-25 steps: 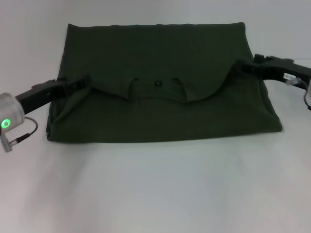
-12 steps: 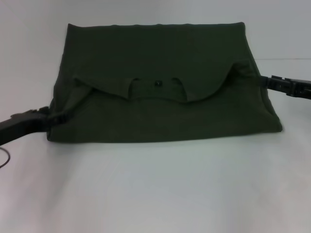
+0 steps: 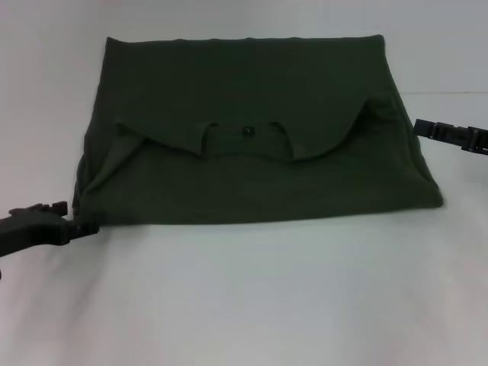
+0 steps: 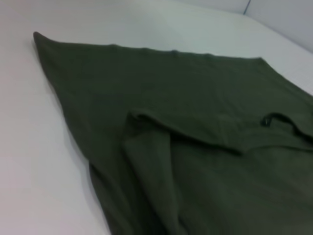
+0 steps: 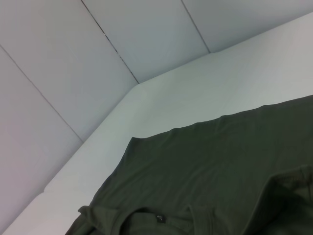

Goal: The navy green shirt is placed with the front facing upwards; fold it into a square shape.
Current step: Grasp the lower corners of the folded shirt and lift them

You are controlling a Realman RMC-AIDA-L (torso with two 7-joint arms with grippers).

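Observation:
The navy green shirt (image 3: 252, 187) lies folded into a wide block on the white table (image 3: 244, 297). Only plain green cloth shows; the lettering is hidden. Its far part is folded toward me, and the collar (image 3: 245, 139) lies on top at the middle, with curved edges running out to both sides. My left gripper (image 3: 85, 226) is low at the shirt's near left corner, just off the cloth. My right gripper (image 3: 419, 126) is beside the shirt's right edge, apart from it. The shirt also shows in the left wrist view (image 4: 195, 147) and the right wrist view (image 5: 220, 166).
A pale panelled wall (image 5: 73, 58) stands behind the table's far edge. Bare white table surface lies in front of the shirt and on both sides.
Both grippers have let go of the folded-over edge. The left arm has drawn back and down to the near left corner. The right arm has drawn out to the right.

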